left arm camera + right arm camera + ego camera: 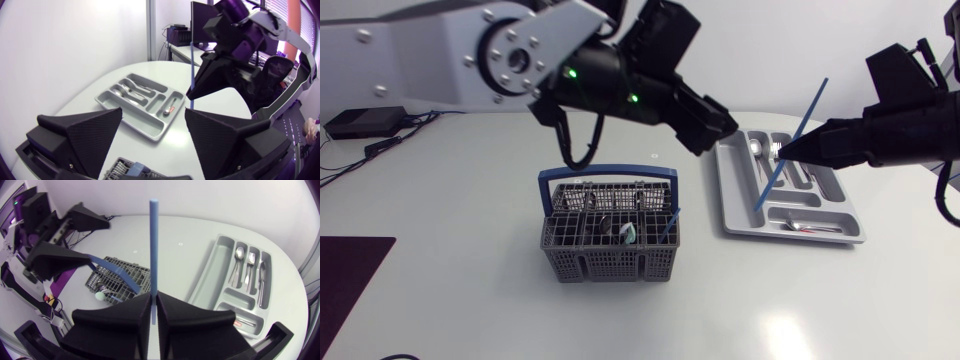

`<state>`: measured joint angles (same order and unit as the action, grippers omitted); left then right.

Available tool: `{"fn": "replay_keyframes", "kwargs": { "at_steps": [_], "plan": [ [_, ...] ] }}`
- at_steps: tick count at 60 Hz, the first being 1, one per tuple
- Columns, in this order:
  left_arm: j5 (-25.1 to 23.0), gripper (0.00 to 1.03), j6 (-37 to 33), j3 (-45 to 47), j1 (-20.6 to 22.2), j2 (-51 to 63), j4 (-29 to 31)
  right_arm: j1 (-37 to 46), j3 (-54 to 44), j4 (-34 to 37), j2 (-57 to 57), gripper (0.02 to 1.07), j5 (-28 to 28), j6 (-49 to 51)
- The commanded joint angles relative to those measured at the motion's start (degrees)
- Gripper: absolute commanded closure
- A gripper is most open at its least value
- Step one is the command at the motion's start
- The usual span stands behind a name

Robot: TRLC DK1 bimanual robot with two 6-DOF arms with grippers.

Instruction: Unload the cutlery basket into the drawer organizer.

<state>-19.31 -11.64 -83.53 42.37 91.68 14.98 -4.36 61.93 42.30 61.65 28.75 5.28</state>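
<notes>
A grey cutlery basket point(610, 238) with a blue handle stands mid-table and holds a few pieces; it also shows beyond the gripper in the right wrist view point(120, 277). The grey drawer organizer point(840, 220) lies to its right, with a spoon, fork and knife in its slots point(248, 265). My right gripper point(783, 152) hangs above the organizer, shut on a long blue straw point(800, 135) that stands tilted through it point(153, 245). My left gripper point(715, 138) hovers open and empty between basket and organizer, close to the straw point(192, 75), with its fingers point(95, 135) wide apart.
A dark mat point(345, 285) lies at the table's front left. A black box point(360, 122) with cables sits at the back left. Bare white table point(770, 300) stretches in front of the basket and organizer.
</notes>
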Motion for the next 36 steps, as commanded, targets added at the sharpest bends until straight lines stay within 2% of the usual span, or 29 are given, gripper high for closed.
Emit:
{"fn": "replay_keyframes", "kwargs": {
  "at_steps": [1,5,8,13,16,26,36],
  "plan": [
    [0.4,0.05,-3.6,2.4,-0.6,-5.5,0.8,3.7,2.8,1.5,5.8,1.01,1.4,3.8],
    [0.9,0.05,-9.2,4.1,0.4,-7.7,4.6,5.8,5.0,2.6,11.4,1.01,1.8,5.9],
    [3.1,0.06,-12.4,6.9,1.7,-9.9,4.9,6.8,7.2,3.6,16.0,1.01,1.8,7.1],
    [3.8,0.06,-16.9,10.6,3.0,-12.2,5.9,8.4,10.8,4.5,22.7,1.01,1.7,7.9],
    [5.2,0.06,-20.9,14.0,3.9,-13.7,5.8,8.5,13.8,6.4,27.3,1.01,1.5,8.6],
    [5.2,0.06,-30.3,22.2,4.1,-16.1,5.7,8.8,23.7,11.0,39.8,1.01,-0.1,8.7],
    [5.2,0.06,-35.3,26.8,3.7,-15.6,3.2,8.1,32.0,13.6,50.1,1.01,-2.6,8.2]
  ]
}}
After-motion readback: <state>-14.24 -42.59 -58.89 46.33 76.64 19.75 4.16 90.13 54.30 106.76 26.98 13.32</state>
